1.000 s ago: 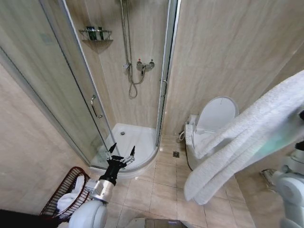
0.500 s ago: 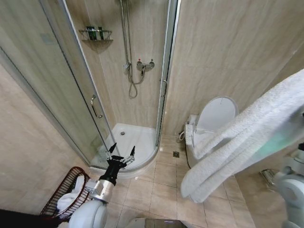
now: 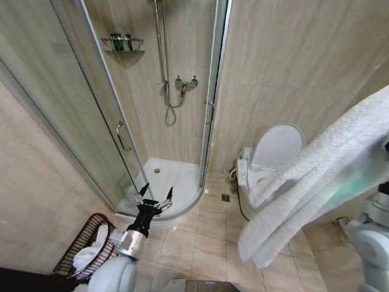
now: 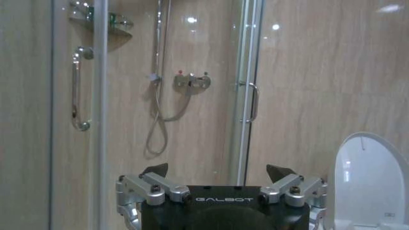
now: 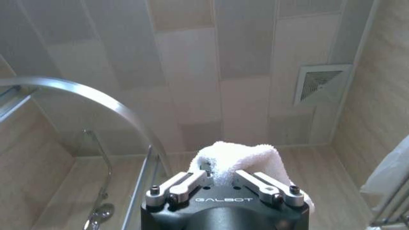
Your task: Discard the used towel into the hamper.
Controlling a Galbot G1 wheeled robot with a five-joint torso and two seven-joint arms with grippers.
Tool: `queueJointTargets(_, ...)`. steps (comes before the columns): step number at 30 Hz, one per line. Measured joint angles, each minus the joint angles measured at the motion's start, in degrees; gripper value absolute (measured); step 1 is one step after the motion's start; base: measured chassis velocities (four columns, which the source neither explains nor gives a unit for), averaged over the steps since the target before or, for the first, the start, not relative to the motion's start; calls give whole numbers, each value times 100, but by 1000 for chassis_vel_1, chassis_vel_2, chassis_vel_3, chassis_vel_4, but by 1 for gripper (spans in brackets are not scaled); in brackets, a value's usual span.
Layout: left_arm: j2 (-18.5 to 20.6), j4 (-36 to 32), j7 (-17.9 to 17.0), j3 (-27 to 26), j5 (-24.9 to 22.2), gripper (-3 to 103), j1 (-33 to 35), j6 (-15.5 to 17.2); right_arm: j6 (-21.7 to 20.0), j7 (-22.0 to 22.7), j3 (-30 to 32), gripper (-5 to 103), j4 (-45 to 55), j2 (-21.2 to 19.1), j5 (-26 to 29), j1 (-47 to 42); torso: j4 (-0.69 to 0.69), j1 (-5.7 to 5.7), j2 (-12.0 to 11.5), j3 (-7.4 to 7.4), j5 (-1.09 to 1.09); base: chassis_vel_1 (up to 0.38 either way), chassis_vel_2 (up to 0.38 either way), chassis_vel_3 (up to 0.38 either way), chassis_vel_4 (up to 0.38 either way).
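A long white towel (image 3: 316,176) hangs folded at the right of the head view, its lower end over the floor in front of the toilet. In the right wrist view my right gripper (image 5: 221,178) points up at the ceiling, shut on a bunch of the towel (image 5: 233,155). The hamper (image 3: 72,243), a dark red-brown basket of thin bars, stands on the floor at the lower left with white cloth inside. My left gripper (image 3: 155,194) is held open just right of the hamper, facing the shower; its fingers (image 4: 156,168) hold nothing.
A glass shower cabin (image 3: 115,131) with a white tray (image 3: 167,176) fills the middle and left. A white toilet (image 3: 267,164) with its lid up stands against the right wall. Tiled floor (image 3: 203,243) lies between hamper and toilet.
The hanging towel has swayed a little, its lower end drifting left and then back right. The left arm and the hamper have not moved.
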Motion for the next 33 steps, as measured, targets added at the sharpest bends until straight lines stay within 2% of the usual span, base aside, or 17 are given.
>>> queueJointTargets(33,0,0,0,0,0,100,0,0,27,-33,-36,5,71,13,-46,-39,0,-10,-21,-11,1,100,101,97,95)
